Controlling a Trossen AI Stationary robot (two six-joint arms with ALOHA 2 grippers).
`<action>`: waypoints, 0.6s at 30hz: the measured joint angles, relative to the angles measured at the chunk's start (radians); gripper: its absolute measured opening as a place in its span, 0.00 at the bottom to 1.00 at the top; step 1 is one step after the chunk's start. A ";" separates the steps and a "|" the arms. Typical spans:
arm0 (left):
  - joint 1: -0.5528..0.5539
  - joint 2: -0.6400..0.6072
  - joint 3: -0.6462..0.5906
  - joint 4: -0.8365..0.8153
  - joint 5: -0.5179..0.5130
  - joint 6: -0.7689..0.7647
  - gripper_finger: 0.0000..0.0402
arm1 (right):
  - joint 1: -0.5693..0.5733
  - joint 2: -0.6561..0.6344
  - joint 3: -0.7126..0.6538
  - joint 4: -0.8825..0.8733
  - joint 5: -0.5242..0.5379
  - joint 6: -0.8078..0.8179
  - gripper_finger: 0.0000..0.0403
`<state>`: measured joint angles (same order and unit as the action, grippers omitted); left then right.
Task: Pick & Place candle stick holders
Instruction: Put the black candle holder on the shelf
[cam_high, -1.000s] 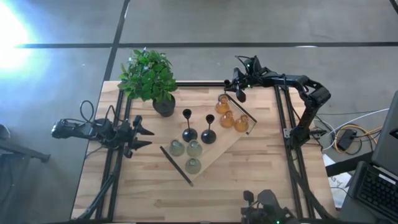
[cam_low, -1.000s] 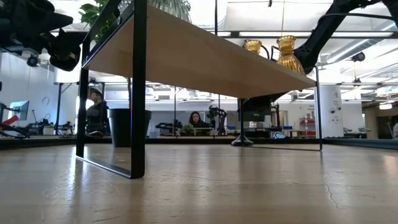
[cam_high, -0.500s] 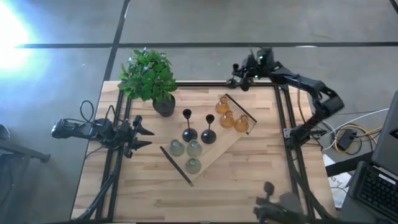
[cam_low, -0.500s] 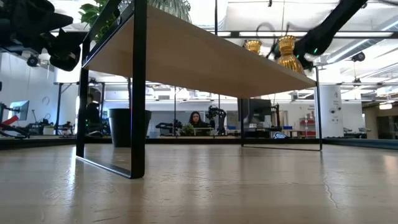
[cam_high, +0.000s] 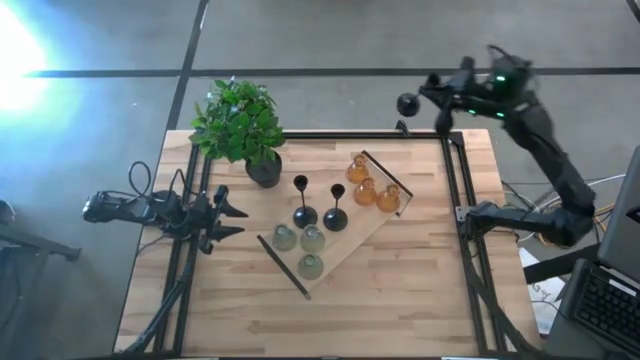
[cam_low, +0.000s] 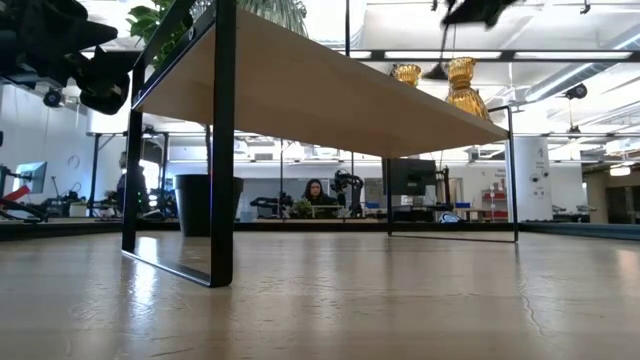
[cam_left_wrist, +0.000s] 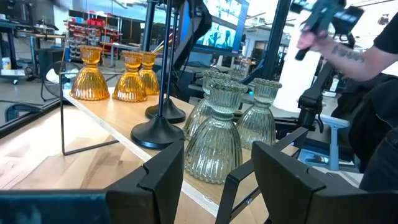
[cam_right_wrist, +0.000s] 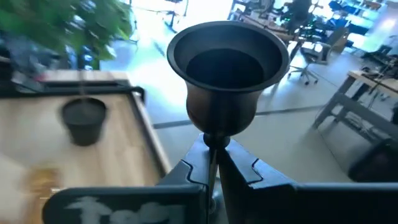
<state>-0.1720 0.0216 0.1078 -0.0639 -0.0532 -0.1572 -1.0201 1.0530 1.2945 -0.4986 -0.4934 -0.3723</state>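
Black holder (cam_right_wrist: 227, 81) is hanging past the table's (cam_high: 400, 300) far edge, right tool (cam_high: 437, 96) clamped on its stem. On the shelf (cam_high: 355, 240): 2 black, 3 amber (cam_high: 372, 186), 3 green-grey (cam_high: 300, 245). Left tool (cam_high: 232, 215) is sitting apart, w/ nothing in it.

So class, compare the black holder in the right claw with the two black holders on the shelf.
The held holder is lifted beyond the table's far edge; the shelf holders stand upright beside each other on the raised wooden shelf. All are black with thin stems.
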 joint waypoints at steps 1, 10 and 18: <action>0.000 0.000 0.000 0.000 0.000 0.000 0.48 | 0.008 -0.021 0.036 -0.063 -0.001 0.011 0.02; 0.000 0.000 0.000 0.000 0.000 0.000 0.48 | 0.236 -0.173 0.227 -0.393 0.083 0.300 0.02; 0.000 0.000 0.000 0.000 0.000 0.000 0.48 | 0.620 -0.160 0.186 -0.387 0.350 0.482 0.02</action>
<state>-0.1722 0.0216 0.1078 -0.0639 -0.0532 -0.1573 -0.4004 0.8928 1.4805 -0.8858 -0.1430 0.1095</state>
